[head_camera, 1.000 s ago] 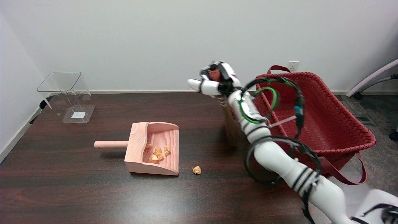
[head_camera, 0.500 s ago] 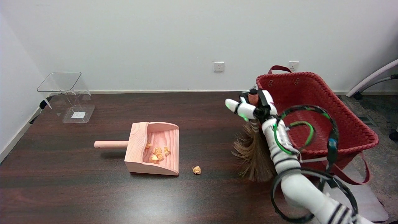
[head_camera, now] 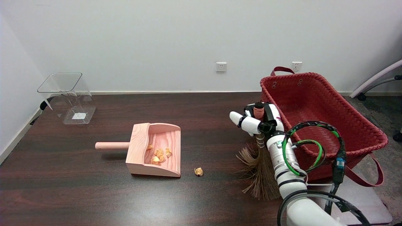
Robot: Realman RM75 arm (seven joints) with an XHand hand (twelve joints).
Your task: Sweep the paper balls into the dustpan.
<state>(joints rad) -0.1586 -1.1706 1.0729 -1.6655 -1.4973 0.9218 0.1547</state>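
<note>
- Red woven basket [head_camera: 317,103] with straps, at the dark worktop's [head_camera: 78,194] right edge.
- Clear plastic container [head_camera: 67,95], far left corner.
- Two wall sockets [head_camera: 221,67] on the white wall.

the right hand [head_camera: 258,121] grips the broom [head_camera: 260,169] by its handle, bristles splayed on the dark table [head_camera: 78,194] beside a red basket [head_camera: 317,116], while one paper ball [head_camera: 198,171] lies just outside the wooden dustpan [head_camera: 155,153] holding several others.
</note>
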